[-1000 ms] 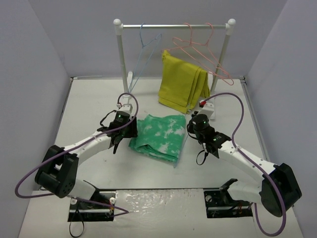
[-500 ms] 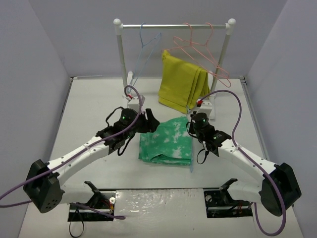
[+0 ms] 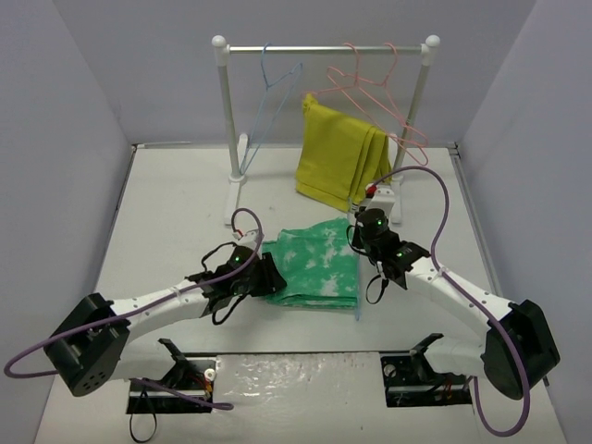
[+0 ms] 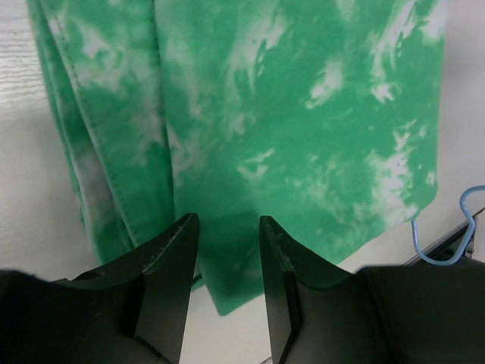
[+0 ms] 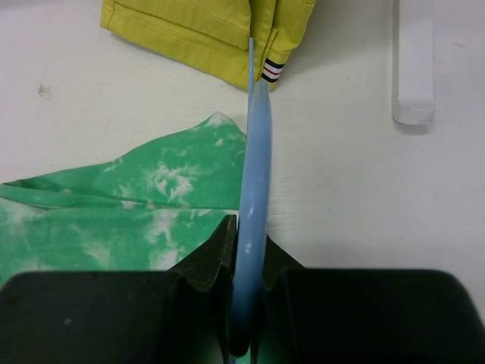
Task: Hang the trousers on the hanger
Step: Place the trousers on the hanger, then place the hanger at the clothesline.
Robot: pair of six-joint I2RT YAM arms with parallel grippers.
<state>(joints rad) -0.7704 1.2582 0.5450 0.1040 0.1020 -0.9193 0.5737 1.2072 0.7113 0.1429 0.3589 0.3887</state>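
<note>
- Left jaws: we find them parted by a narrow gap, low over the near edge of the trousers point(image 4: 303, 114). Green cloth shows through the gap and runs on ahead of the tips. We see no fold pinched between them.
- Trousers: they lie folded flat on the table point(image 3: 176, 203), between the two sets of jaws. In the left wrist view, layered stitched edges run ahead and to the left of the left jaws.
- Right jaws: they are closed on the hanger point(image 5: 254, 174). The blue wire is clamped between the tips and runs straight ahead of them.
- Hanger: it stands on edge along the right border of the trousers. The cloth lies to the left of the right jaws and comes up to the wire. We cannot tell whether any cloth passes through the frame. The hooked end shows to the right of the left jaws, just past the corner of the trousers.
- Yellow garment point(image 3: 340, 162): it hangs on the rack point(image 3: 324, 48) among the pink hangers point(image 3: 370, 88). Its hem, with a small striped tag, sits ahead of the right jaws at the far end of the held wire.
- Second blue hanger point(image 3: 275, 88): it hangs on the rail, well apart from both sets of jaws.
- Rack foot point(image 5: 413, 68): this white foot sits ahead and to the right of the right jaws.
</note>
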